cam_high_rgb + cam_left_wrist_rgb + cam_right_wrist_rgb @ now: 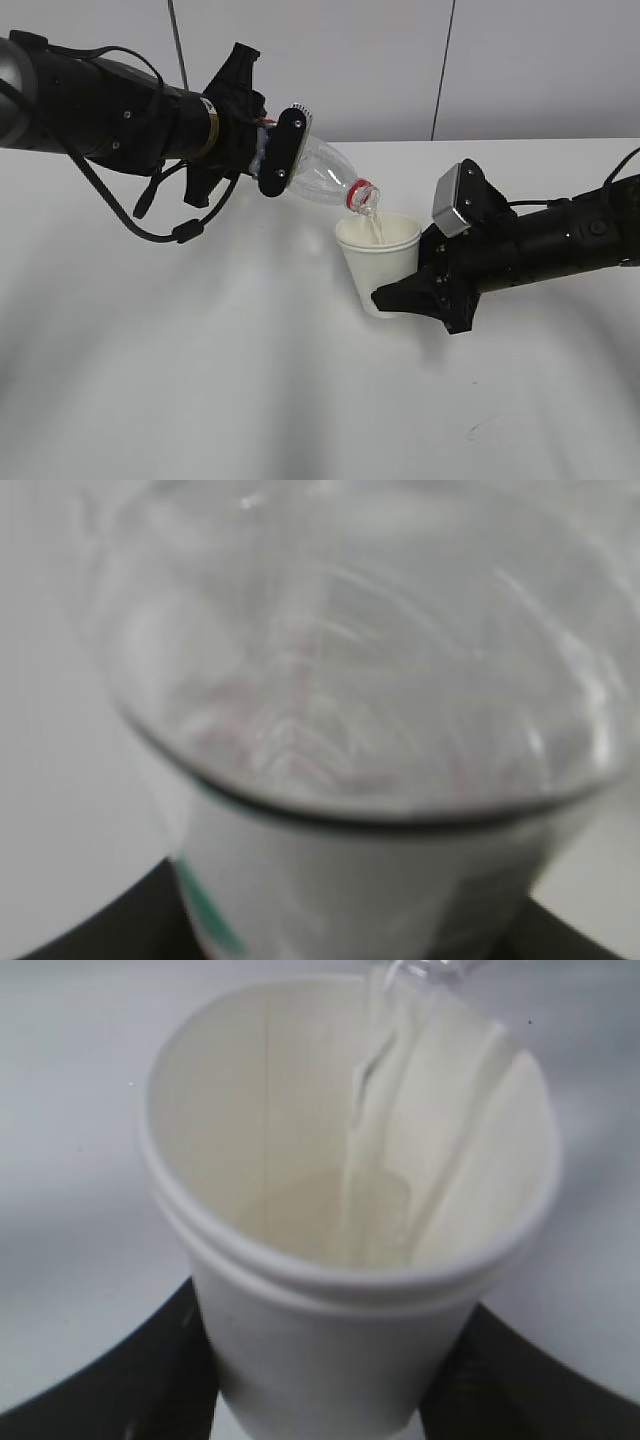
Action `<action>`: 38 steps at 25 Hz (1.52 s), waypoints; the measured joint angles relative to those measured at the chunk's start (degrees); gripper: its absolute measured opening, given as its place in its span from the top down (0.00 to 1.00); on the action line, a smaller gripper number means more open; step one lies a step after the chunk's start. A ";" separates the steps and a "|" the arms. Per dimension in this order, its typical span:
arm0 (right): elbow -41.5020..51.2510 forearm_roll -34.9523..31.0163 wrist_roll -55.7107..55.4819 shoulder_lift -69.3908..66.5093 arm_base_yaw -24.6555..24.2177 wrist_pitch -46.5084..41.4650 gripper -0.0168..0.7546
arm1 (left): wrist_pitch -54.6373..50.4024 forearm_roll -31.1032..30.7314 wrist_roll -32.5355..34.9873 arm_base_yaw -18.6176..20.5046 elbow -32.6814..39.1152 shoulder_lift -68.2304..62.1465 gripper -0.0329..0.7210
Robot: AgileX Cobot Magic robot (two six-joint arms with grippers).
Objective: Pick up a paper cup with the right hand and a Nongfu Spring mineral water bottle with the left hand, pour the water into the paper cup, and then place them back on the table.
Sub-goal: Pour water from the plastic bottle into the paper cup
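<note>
Plain white surface [200,380], pale panelled wall behind. Item: tall clear plastic bottle with red neck ring [322,176], clamped at its body by the black left hand [270,152]; long axis tilted, mouth down toward the right, directly over the cup. Item: small off-white tapered paper cup [378,262], gripped at its lower wall by the black right hand [415,290], held upright just beneath the bottle mouth. Clear water [365,1130] streams into the cup, pooling shallowly. Judged: pouring under way; setting both down remains.

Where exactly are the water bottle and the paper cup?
Water bottle [325,172], exterior view, on its clear tilted shoulder.
Paper cup [382,262], exterior view, on its outer white wall.
</note>
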State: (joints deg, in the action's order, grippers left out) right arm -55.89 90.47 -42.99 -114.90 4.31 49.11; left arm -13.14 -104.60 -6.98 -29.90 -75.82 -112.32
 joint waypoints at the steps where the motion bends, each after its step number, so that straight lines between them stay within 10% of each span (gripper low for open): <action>1: 0.00 0.12 0.00 0.00 0.00 0.00 0.49 | -0.01 0.00 0.00 0.00 0.00 0.00 0.52; 38: 0.00 0.13 0.00 0.00 0.00 0.00 0.49 | -1.08 0.00 -0.16 0.00 -0.06 0.00 0.52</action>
State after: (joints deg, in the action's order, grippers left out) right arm -55.89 90.60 -42.99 -114.90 4.31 49.11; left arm -14.22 -104.60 -7.14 -29.90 -75.89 -112.32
